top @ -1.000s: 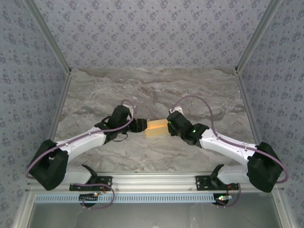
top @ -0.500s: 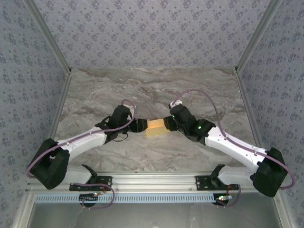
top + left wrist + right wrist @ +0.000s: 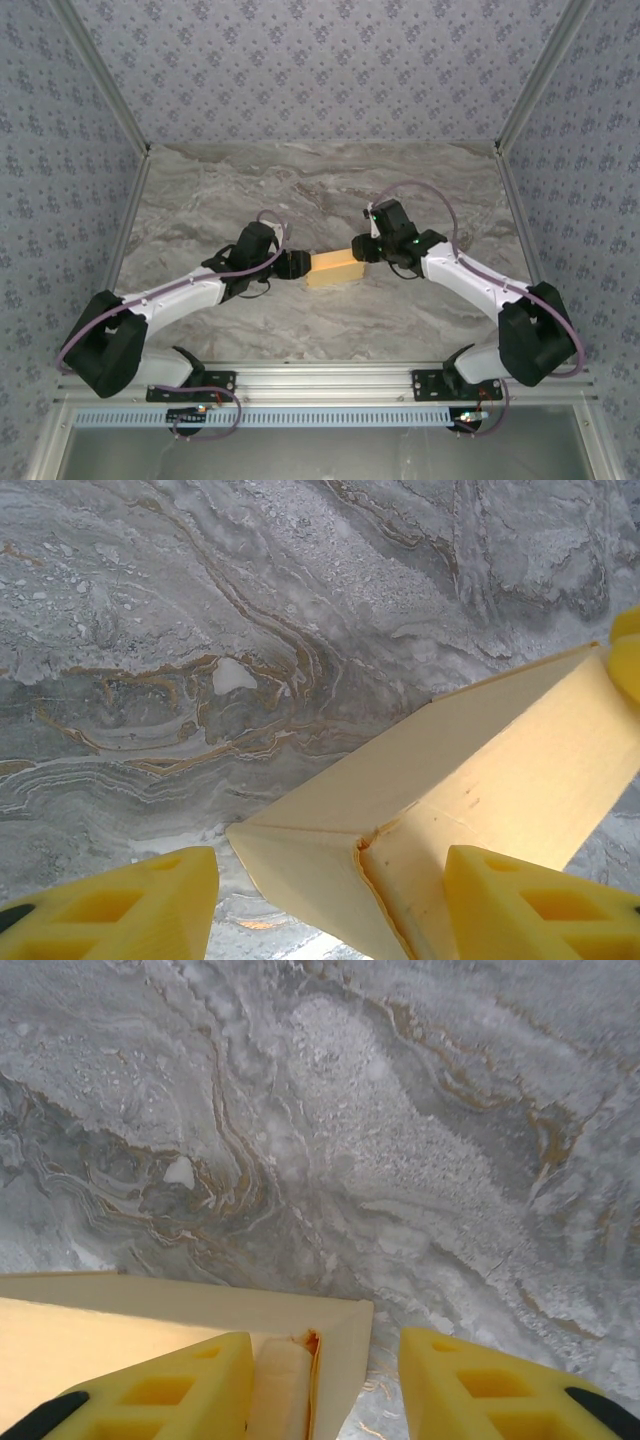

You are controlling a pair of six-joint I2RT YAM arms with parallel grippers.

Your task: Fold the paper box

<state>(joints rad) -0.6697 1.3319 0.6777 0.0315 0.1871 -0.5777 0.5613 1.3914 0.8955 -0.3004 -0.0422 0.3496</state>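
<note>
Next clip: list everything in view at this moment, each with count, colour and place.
paper box: 1, yellow-orange, middle of the table, between the two grippers
table: 1, grey marble pattern with brownish veins, under everything
walls: 3, lilac-grey floral pattern, left, far and right sides
metal rail: 1, silver, near edge, by the arm bases
left arm: 1, white and black, reaching from near left to the box
right arm: 1, white and black, reaching from near right to the box
left gripper: 1, yellow-fingered, straddling the box's left end; whether it clamps is unclear
right gripper: 1, yellow-fingered, open across the box's right edge
</note>
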